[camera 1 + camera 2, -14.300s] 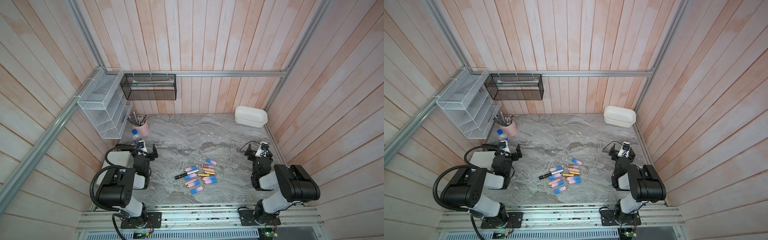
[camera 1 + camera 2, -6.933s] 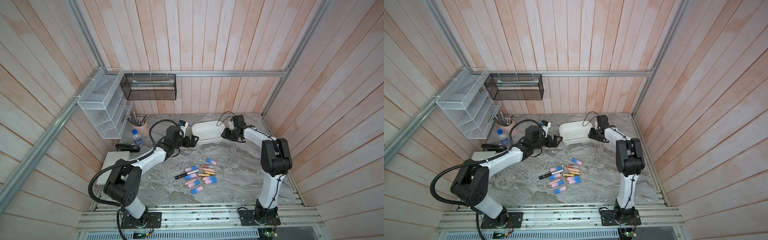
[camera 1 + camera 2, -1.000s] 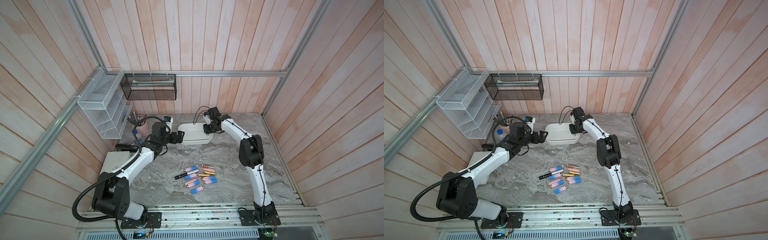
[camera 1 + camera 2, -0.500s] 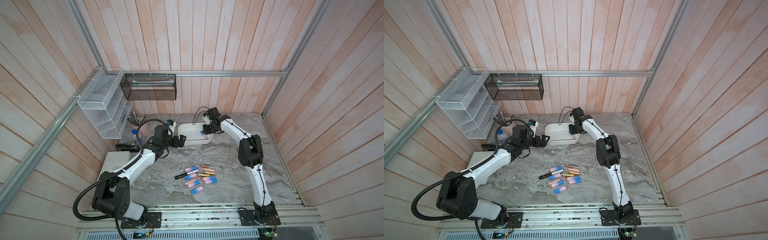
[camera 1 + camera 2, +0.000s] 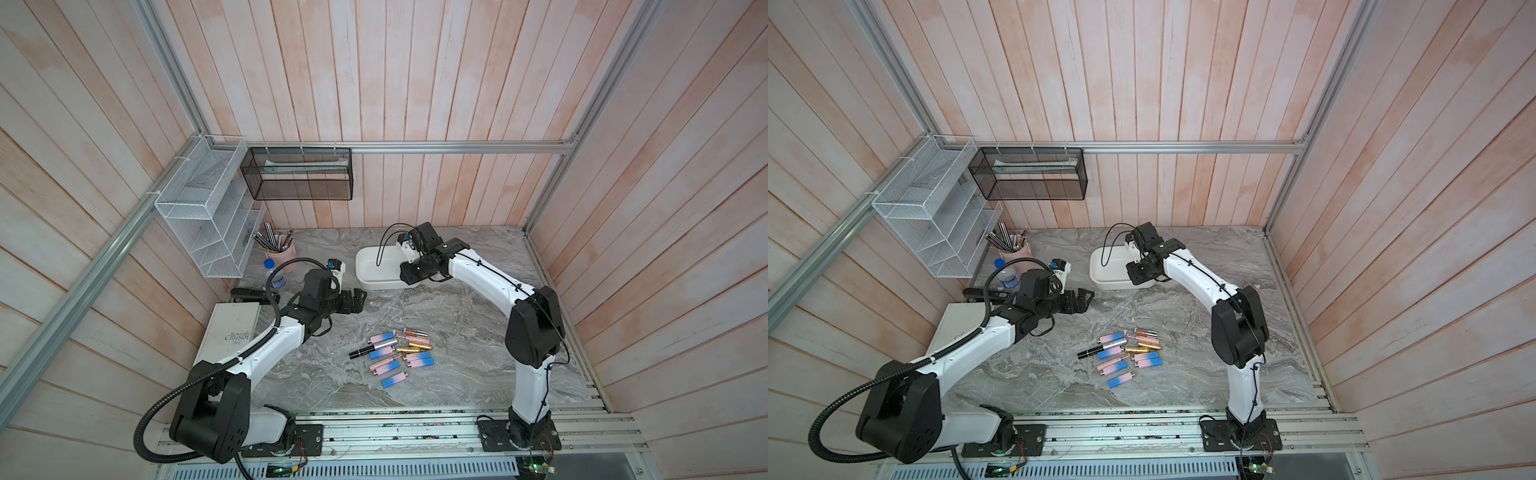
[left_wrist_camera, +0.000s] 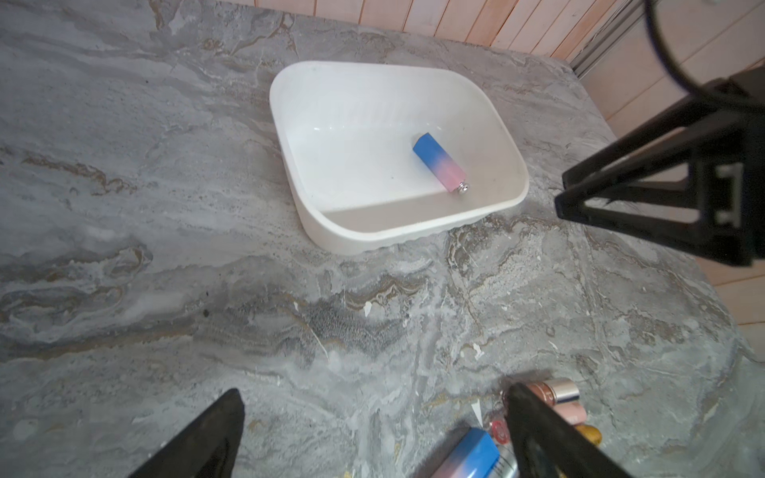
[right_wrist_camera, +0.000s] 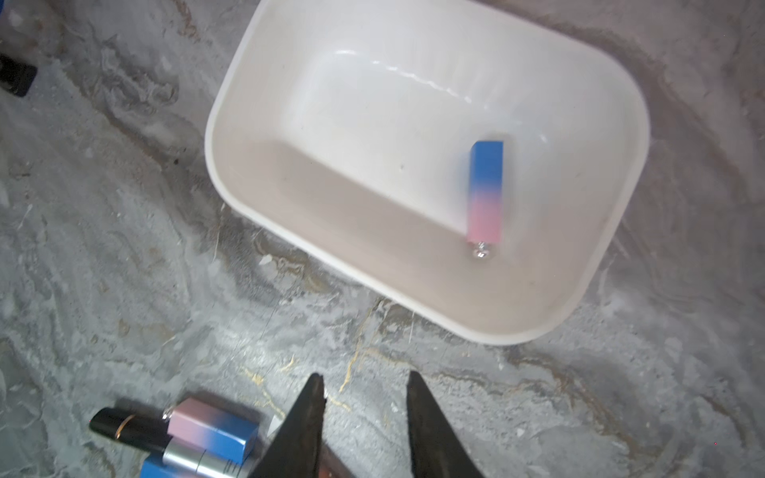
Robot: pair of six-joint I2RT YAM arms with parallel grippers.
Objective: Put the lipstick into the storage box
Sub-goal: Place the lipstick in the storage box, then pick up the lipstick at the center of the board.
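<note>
A blue-and-pink lipstick [image 7: 486,192] was seen lying inside the storage box [image 7: 372,256]. The right gripper [image 7: 365,378], jaws parted and seemingly empty, was best raised clear of the rim; the left gripper [image 6: 374,391] was spread wide, empty.

wire rack [image 5: 203,232] wall-hung | mesh basket [image 5: 299,174] beside it | pencil cup [image 5: 284,251] | bottle [image 5: 270,264] | book [image 5: 232,332]

Pink plank walls [image 5: 415,83], grey marble tabletop [image 5: 457,316]
</note>
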